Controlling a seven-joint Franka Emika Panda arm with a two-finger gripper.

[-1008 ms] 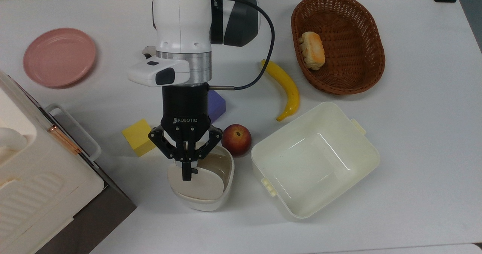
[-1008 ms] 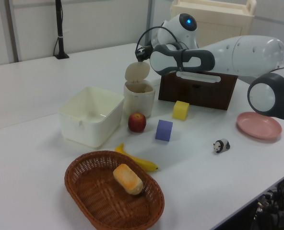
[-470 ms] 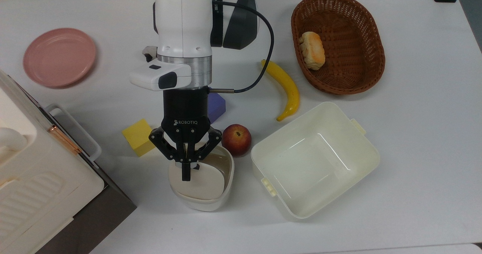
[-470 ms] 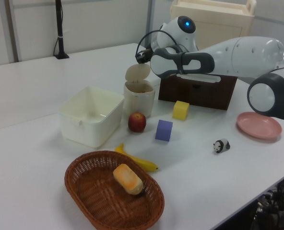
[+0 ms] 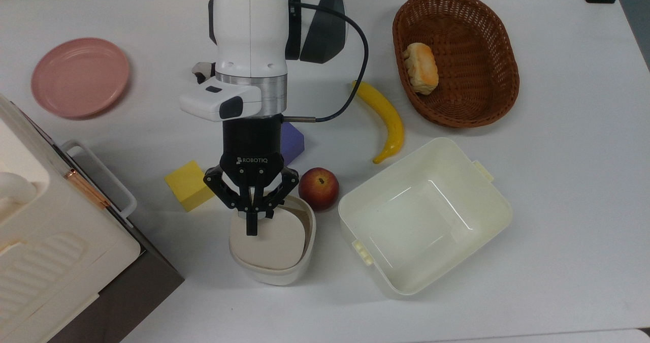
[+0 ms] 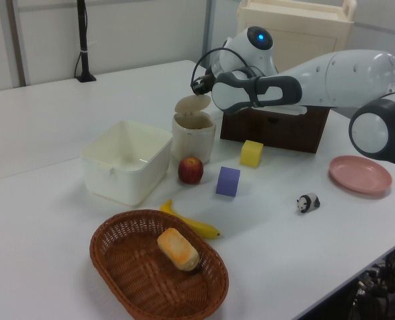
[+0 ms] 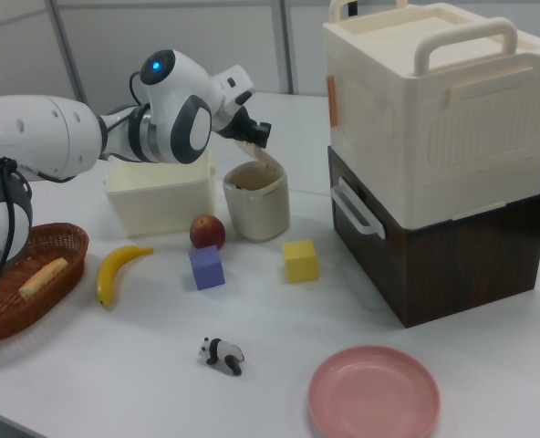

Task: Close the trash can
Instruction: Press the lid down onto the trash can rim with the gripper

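The white table (image 5: 558,180) carried a big cream case (image 7: 434,100) stacked on a dark brown box (image 7: 452,246), at nine o'clock in the top view. Next in size came the lidless cream tub (image 5: 425,216) at three o'clock of the trash can (image 5: 271,241), then the wicker basket (image 5: 457,58) at one o'clock. The trash can stood just beside the apple (image 5: 319,188), its lid (image 5: 269,241) tilted partway down. The gripper (image 5: 251,227), jaws together on nothing, pressed on the lid's upper face near the free edge. Pushing so near the free edge could likely let the fingertips slide off, leaving the lid ajar, or the light can might tip or skid toward six o'clock.
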